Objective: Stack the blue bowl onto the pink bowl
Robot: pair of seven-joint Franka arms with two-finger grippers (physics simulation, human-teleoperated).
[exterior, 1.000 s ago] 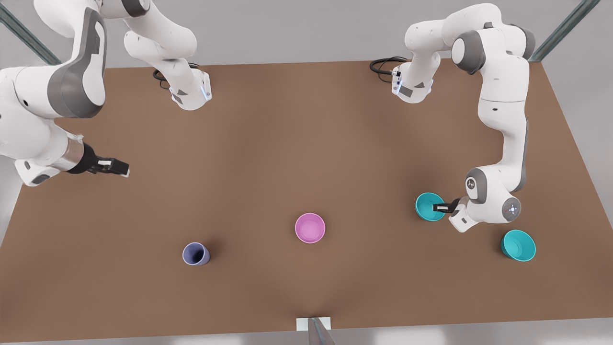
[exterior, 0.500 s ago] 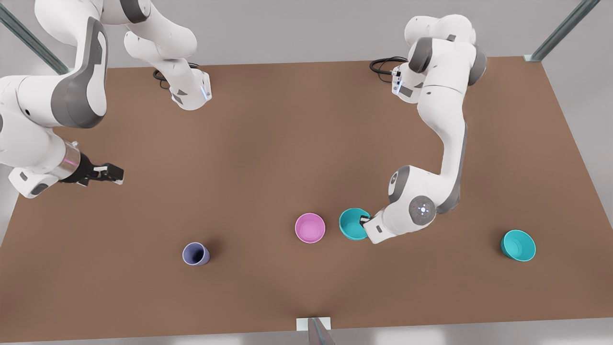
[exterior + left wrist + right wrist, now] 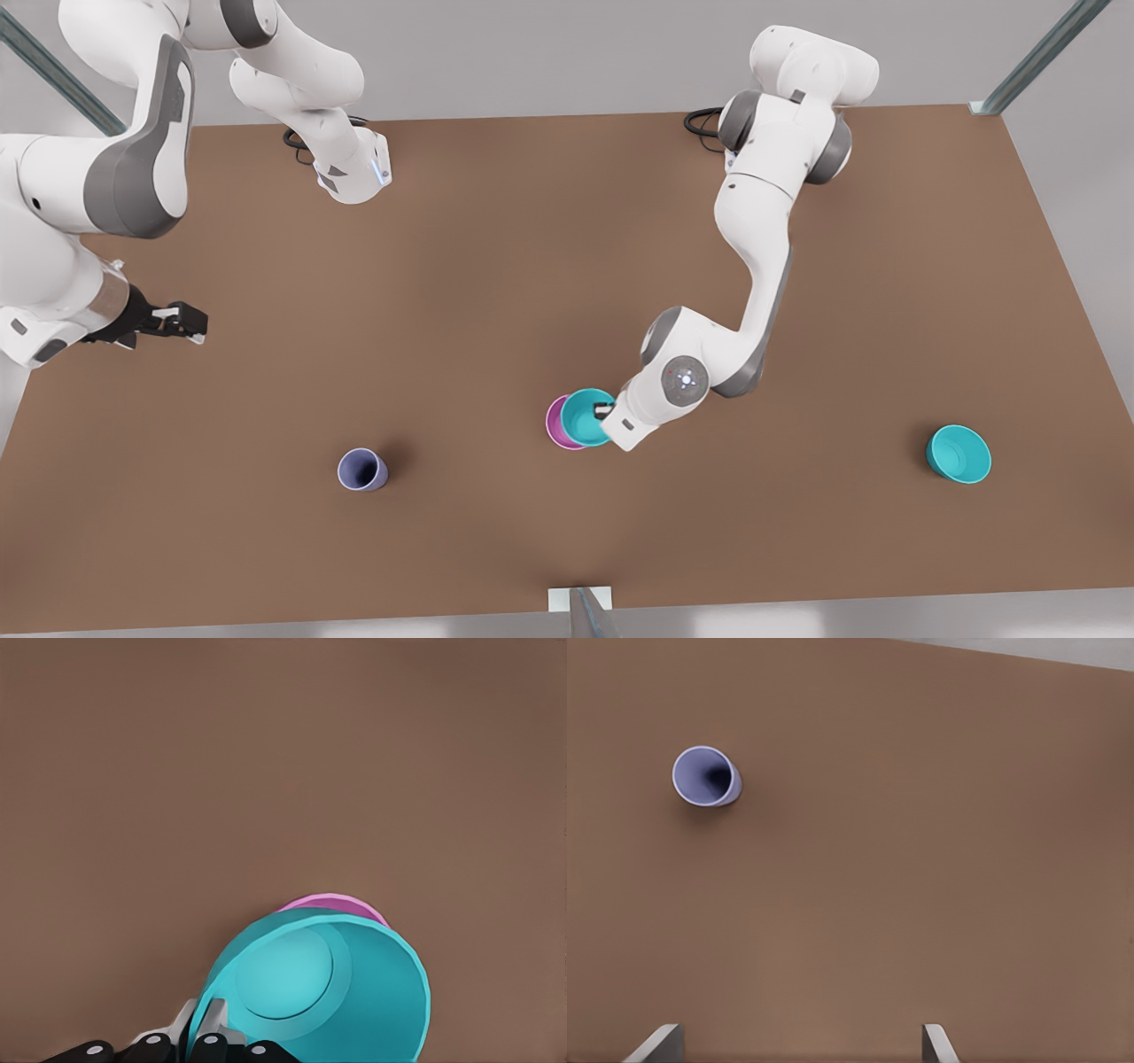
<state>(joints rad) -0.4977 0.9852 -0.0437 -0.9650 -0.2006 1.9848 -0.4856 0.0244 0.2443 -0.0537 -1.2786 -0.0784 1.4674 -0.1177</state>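
Turquoise blue bowl (image 3: 586,416), rim pinched tight in my left gripper (image 3: 606,411), overlaps the pink bowl (image 3: 556,424) but sits offset toward the front view's right. Right gripper (image 3: 182,321) waits, fingers spread, empty.

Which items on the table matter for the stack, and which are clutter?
In play:
- small round turquoise plastic bowl, clamped by the left gripper, partly over the pink one
- small round magenta-pink plastic bowl

Lying about:
- twin turquoise bowl
- lavender-blue cup
- right gripper, jaws open, waiting off to the side
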